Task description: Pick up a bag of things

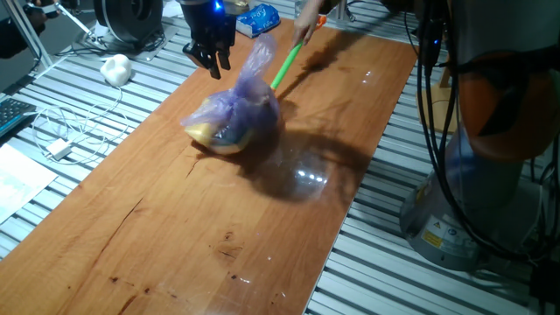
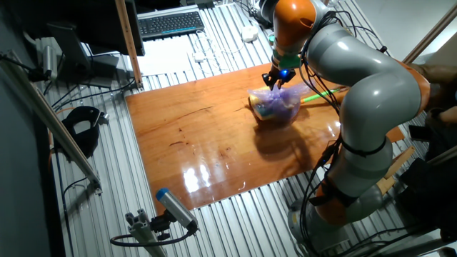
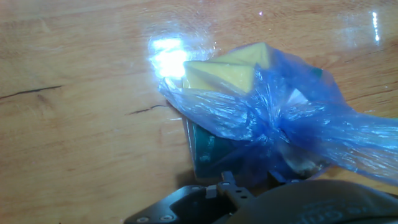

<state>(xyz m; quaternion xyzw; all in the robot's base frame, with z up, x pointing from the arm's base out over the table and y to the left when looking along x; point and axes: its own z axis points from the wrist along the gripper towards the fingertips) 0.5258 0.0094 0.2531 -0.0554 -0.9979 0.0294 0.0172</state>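
Bag of things at upper centre looks soft, light and slippery, best pinched at its knotted neck; tool hangs open above.

The glossy reddish-brown wooden tabletop carries a knotted translucent lilac plastic bag and a hand-held green stick with a small orange end.

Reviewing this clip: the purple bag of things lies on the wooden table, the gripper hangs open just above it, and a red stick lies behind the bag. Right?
Not quite: the stick behind the bag of things is bright green, not red, as one fixed view shows. The rest holds: the bag lies on the wooden table, and the gripper hangs open just above it.
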